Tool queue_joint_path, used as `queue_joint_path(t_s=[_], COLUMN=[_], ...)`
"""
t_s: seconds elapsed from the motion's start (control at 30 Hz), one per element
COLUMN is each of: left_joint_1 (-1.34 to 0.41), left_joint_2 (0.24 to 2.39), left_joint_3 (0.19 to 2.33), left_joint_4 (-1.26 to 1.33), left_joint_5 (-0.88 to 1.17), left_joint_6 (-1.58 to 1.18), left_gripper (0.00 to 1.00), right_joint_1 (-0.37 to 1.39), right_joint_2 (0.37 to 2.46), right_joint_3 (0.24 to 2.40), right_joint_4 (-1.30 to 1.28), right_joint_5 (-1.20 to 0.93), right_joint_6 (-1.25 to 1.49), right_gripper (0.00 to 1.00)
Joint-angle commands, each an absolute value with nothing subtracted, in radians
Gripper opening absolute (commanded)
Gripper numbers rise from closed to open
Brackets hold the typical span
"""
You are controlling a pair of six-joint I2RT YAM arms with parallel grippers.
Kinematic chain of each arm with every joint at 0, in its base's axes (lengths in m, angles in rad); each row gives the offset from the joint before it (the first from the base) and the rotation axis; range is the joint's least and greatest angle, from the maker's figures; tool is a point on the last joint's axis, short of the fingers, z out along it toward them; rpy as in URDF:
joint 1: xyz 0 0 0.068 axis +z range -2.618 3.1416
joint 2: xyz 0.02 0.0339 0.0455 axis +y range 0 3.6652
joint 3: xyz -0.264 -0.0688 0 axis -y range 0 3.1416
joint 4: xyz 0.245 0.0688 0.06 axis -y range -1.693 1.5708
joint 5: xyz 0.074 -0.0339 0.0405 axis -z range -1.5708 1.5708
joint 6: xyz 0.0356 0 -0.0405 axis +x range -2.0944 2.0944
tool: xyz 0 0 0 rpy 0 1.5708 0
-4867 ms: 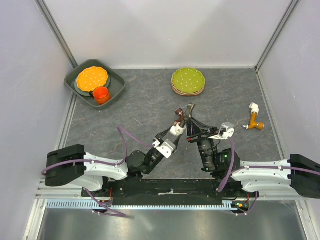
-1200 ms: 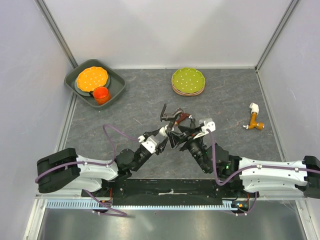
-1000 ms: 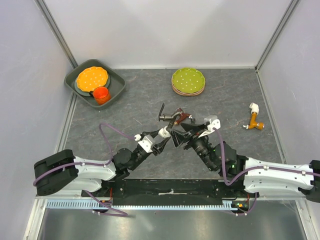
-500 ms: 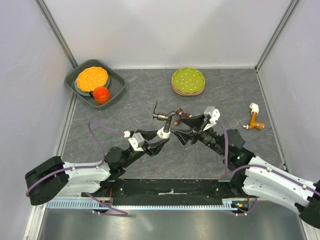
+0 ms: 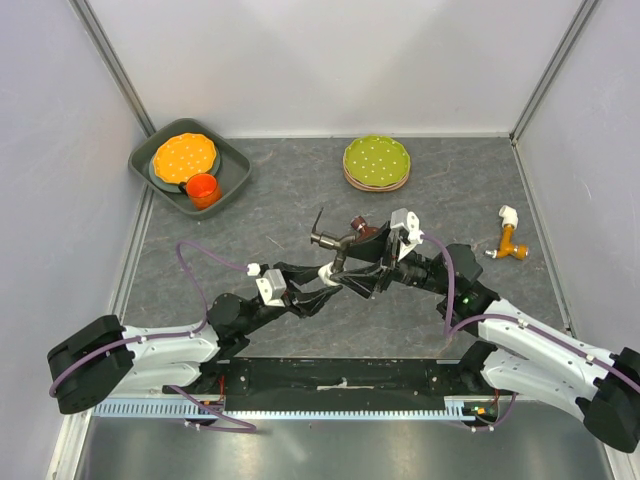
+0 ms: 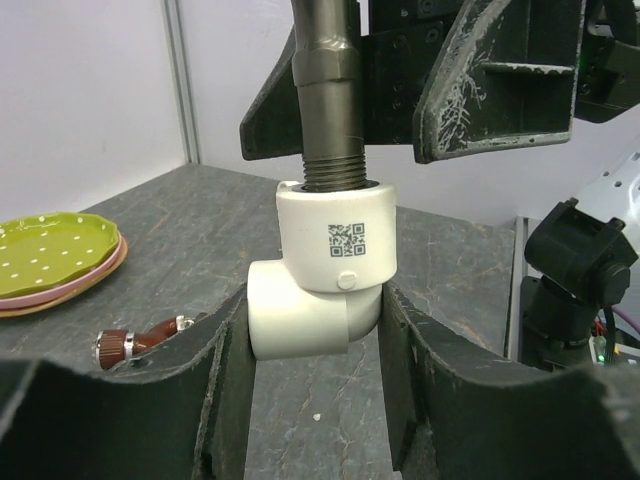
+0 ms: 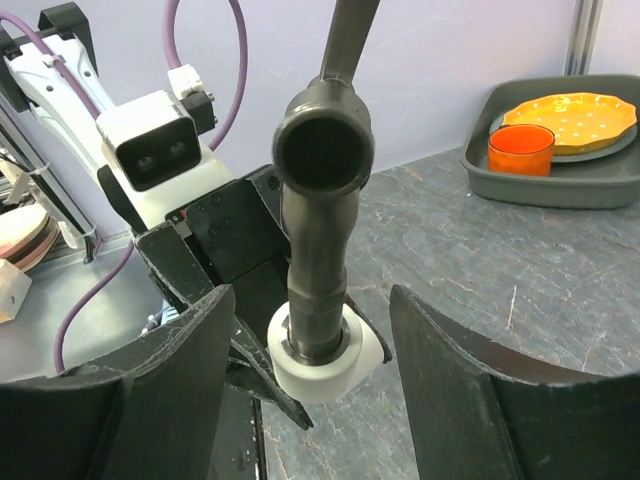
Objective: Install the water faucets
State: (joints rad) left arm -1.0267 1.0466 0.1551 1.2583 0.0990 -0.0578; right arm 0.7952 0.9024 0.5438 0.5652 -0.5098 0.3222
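White plastic elbow fitting [image 6: 322, 290] sat clamped in our left pincer [image 6: 318, 345], a dark grey crank-shaped plastic tap [image 6: 326, 90] partly threaded into its top. Our right pincer [image 7: 310, 320] straddled that tap, jaws apart. We judged tightening unfinished; a small reddish-brown tap [image 6: 150, 342] lay beside the left pincer, uninstalled.

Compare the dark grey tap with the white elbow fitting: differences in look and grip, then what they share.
The dark grey tap is long and threaded; the white elbow fitting is short, bent, with a printed code. The left gripper clamps the white elbow fitting; the right gripper stands open either side of the dark grey tap. Shared: they are joined, thread in socket.
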Motion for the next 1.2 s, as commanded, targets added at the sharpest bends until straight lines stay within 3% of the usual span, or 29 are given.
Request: queue_joint_path(t_s=[0.0, 0.53, 0.67, 0.8, 0.9, 1.17], left_joint_1=[-1.022, -1.020, -1.020, -1.020, -1.023, -1.147], left_joint_2=[1.034, 1.035, 1.038, 1.029, 1.017, 1.035], left_joint_3=[0.209, 0.225, 0.229, 0.242, 0.267, 0.337], left_joint_4=[1.348, 1.316, 1.309, 1.255, 1.192, 1.111], left_joint_5=[0.144, 0.179, 0.176, 0.160, 0.140, -0.098], left_joint_6=[-0.092, -0.086, -0.083, -0.058, -0.029, 0.172], left_gripper=[0.02, 0.02, 0.02, 0.02, 0.02, 0.02], right_joint_1=[0.788, 0.772, 0.772, 0.772, 0.773, 0.882], right_joint_2=[0.910, 0.933, 0.940, 0.945, 0.945, 0.931], right_joint_3=[0.601, 0.638, 0.644, 0.650, 0.644, 0.617], right_joint_4=[0.620, 0.617, 0.606, 0.580, 0.577, 0.532], right_joint_5=[-0.555, -0.502, -0.515, -0.523, -0.500, -0.240], right_joint_6=[0.330, 0.341, 0.341, 0.327, 0.327, 0.256], right_gripper=[0.69, 0.59, 0.43, 0.13, 0.00, 0.00])
